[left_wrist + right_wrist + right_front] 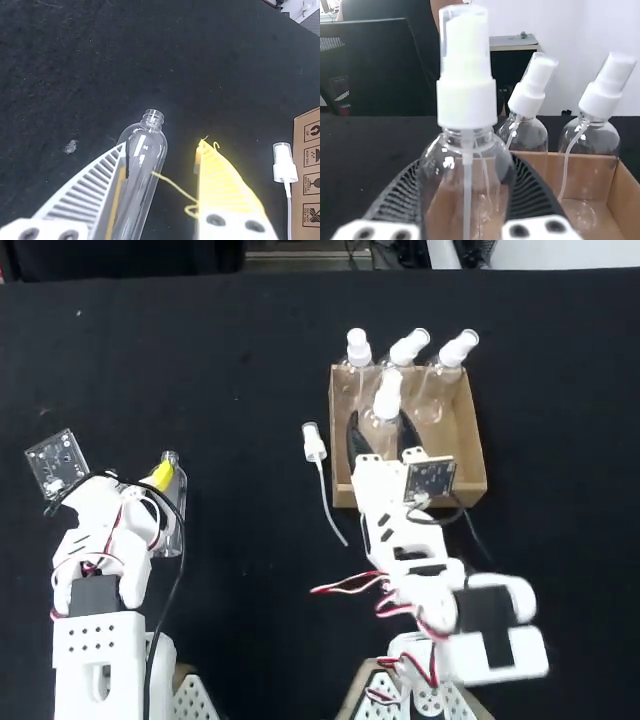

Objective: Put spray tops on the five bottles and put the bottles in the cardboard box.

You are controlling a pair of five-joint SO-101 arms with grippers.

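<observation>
Right gripper (467, 165) is closed on a capped bottle (465, 180), its two black fingers (402, 190) pressed against opposite sides of the clear body. That bottle stands upright, its long axis vertical and its white spray top up, with the dip tube running straight down inside. From the high view it is inside the cardboard box (470, 440), near the middle and toward the far wall. Three other bottles (408, 348) stand in a row along that far wall, each with a white top on, well clear of the black fingers.

Left gripper (161, 144) stands partly open above a bare bottle (142, 170). The clear body lies below the white finger (100, 175), and a dark gap separates it from the yellow finger (220, 180). The bottle's long axis runs along the fingers, with its open threaded neck past the fingertips and pointing away from the arm, toward the far side of the surface (200, 340). The bottle rests on the surface.

One loose spray top (313, 443) lies flat on the surface just beside the box wall that faces the left arm. Its white head points toward the far side, and its thin tube trails back toward the arms.
</observation>
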